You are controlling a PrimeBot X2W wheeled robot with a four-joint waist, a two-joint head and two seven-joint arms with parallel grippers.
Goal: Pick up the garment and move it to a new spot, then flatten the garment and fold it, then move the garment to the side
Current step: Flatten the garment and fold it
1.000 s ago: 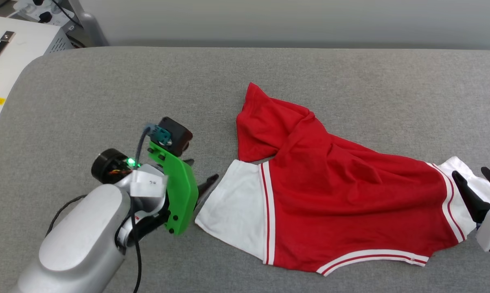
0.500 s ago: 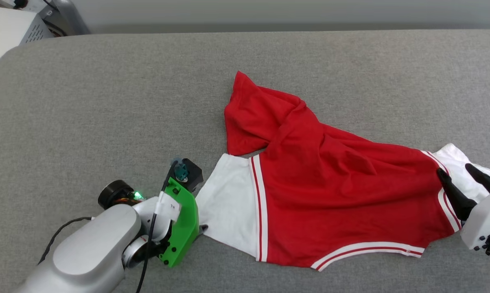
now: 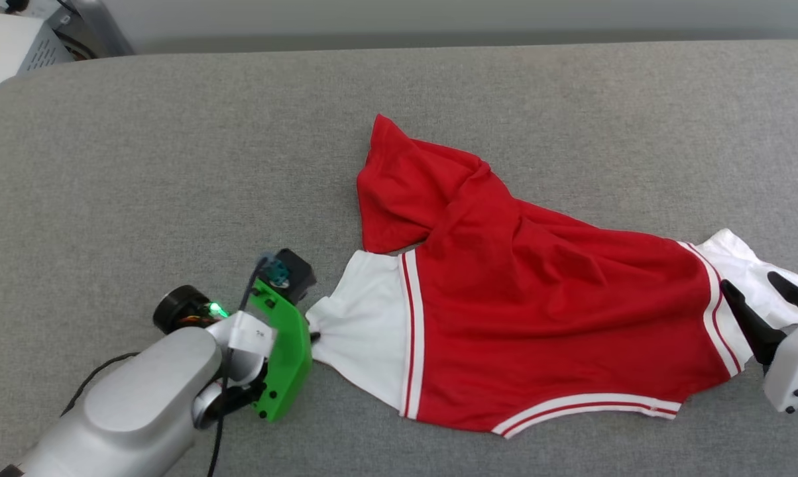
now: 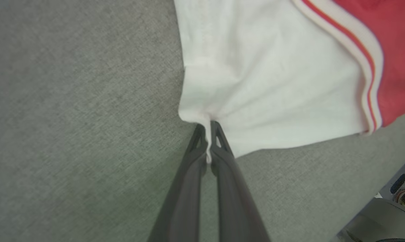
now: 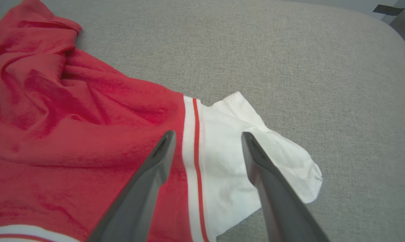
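At the left, my left gripper (image 4: 208, 132) is clenched on the edge of one white sleeve of the garment (image 3: 538, 318), and the cloth bunches at its tips. The garment lies rumpled on the grey padded surface (image 3: 173, 165), its red body in the middle. At the right, my right gripper (image 5: 207, 136) hangs spread over the other white sleeve, grasping nothing.

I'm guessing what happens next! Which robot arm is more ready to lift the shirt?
Left. The left gripper is shut on the white sleeve edge of the garment. The right gripper is open over the other sleeve, holding nothing.
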